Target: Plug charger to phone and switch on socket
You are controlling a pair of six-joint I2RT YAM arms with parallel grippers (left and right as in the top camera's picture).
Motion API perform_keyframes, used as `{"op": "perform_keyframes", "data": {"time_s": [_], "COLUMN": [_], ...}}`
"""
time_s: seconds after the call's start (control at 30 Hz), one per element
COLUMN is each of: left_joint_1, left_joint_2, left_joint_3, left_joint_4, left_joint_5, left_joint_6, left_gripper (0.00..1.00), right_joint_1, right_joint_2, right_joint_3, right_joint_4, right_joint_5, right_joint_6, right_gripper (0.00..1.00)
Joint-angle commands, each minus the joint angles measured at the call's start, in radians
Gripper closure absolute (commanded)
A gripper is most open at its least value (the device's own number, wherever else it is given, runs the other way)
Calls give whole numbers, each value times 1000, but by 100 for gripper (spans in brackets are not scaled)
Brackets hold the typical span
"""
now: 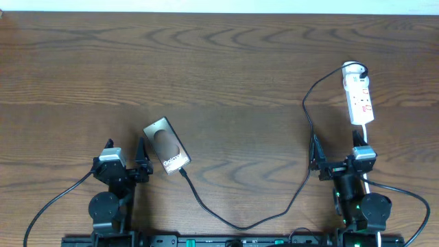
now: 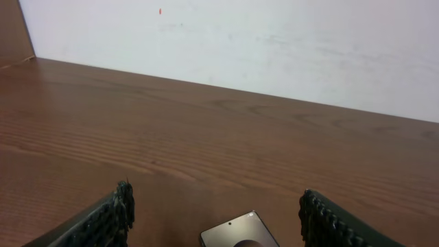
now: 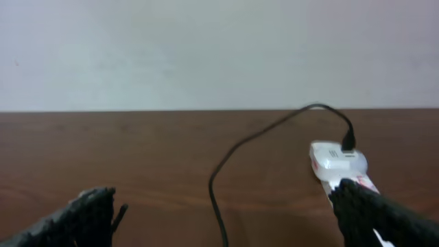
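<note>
Nearest the lens in the left wrist view, my left gripper [image 2: 216, 197] is standing with its fingers spread wide, grasping nothing. The phone [image 2: 240, 234] is lying between them at the bottom edge of that frame, and neither finger is touching it.

My right gripper [image 3: 225, 195] is likewise hanging released and empty. The power strip [image 3: 337, 163] is lying at the right of its view, just beyond the right finger.

From overhead, the phone is resting left of centre on the table [image 1: 219, 62], turned at a slant. The cable [image 1: 240, 225] is looping from the phone's lower end along the bottom of the frame, then climbing to the top end of the power strip at the upper right.

Finding: the cable's tip is meeting the phone's lower edge and appears seated, so I am judging the plugging step as probably done, though the joint is too small to confirm. The switch position is not readable, so I am treating switching on as outstanding, and it is falling to my right gripper.
</note>
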Motion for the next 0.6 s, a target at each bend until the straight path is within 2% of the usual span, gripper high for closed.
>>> {"op": "perform_keyframes", "data": {"time_s": [0.0, 0.1, 0.57], "left_joint_1": [5, 5, 5], "left_joint_2": [-6, -6, -6], "left_joint_3": [-22, -22, -22], "left_joint_4": [-28, -28, -28], "left_joint_5": [-2, -2, -2], "left_joint_6": [-5, -5, -5], "left_gripper": [24, 24, 24], "right_joint_1": [-5, -8, -11], "right_joint_2": [-71, -97, -98], "right_joint_3": [-2, -2, -2], "right_joint_4": [-71, -146, -148], "right_joint_5": [31, 42, 46], "right_joint_6": [-24, -24, -73], "right_gripper": [1, 1, 1]}}
